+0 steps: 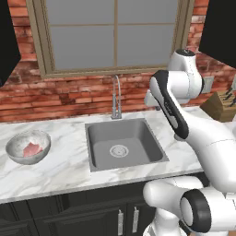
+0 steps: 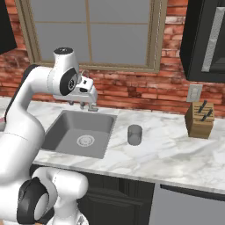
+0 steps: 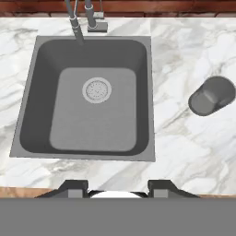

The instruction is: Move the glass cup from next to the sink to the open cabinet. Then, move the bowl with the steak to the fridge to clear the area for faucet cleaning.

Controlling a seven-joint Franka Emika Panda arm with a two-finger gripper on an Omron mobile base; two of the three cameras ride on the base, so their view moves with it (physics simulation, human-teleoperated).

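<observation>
From the hand view I look straight down on the sink, which takes up the left and centre of the frame, its round silver drain just above the middle. The faucet rises at the upper left edge. The glass cup stands upright on the marble counter at the right of the frame, apart from the sink rim. My gripper sits at the bottom centre; I see 2 dark fingertips set well apart with nothing between them, so it is wide and holding nothing.

In the right base view the cup is at centre, just right of the sink, with a knife block at the right and the open cabinet in the upper right corner.

In the left base view the bowl rests at the left edge on the counter, well apart from the sink, with the steak inside it.
</observation>
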